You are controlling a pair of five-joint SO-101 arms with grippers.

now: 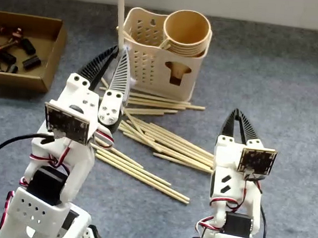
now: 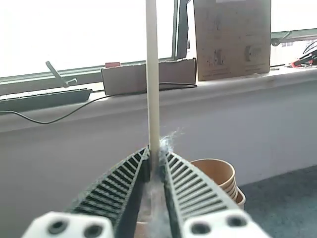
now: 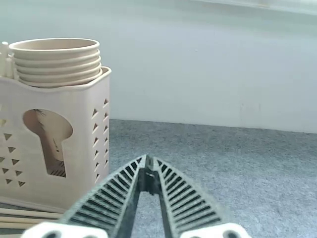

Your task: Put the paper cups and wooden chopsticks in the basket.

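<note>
A cream slotted basket (image 1: 153, 63) stands at the back of the grey carpet with a stack of paper cups (image 1: 187, 30) inside it. My left gripper (image 1: 121, 52) is at the basket's left corner, shut on one wooden chopstick (image 1: 121, 12) that stands upright. The left wrist view shows that chopstick (image 2: 152, 74) pinched at the fingertips, with the cups (image 2: 218, 174) just beyond. Many loose chopsticks (image 1: 162, 147) lie on the carpet in front of the basket. My right gripper (image 1: 238, 116) rests right of the pile, shut and empty, facing bare carpet and the wall, with the basket (image 3: 59, 144) and cups (image 3: 57, 59) off to its left.
An open cardboard box (image 1: 45, 50) of small dark and red parts sits at the far left. Bare carpet stretches to the right of the basket and around the right arm. A white wall rises behind the basket.
</note>
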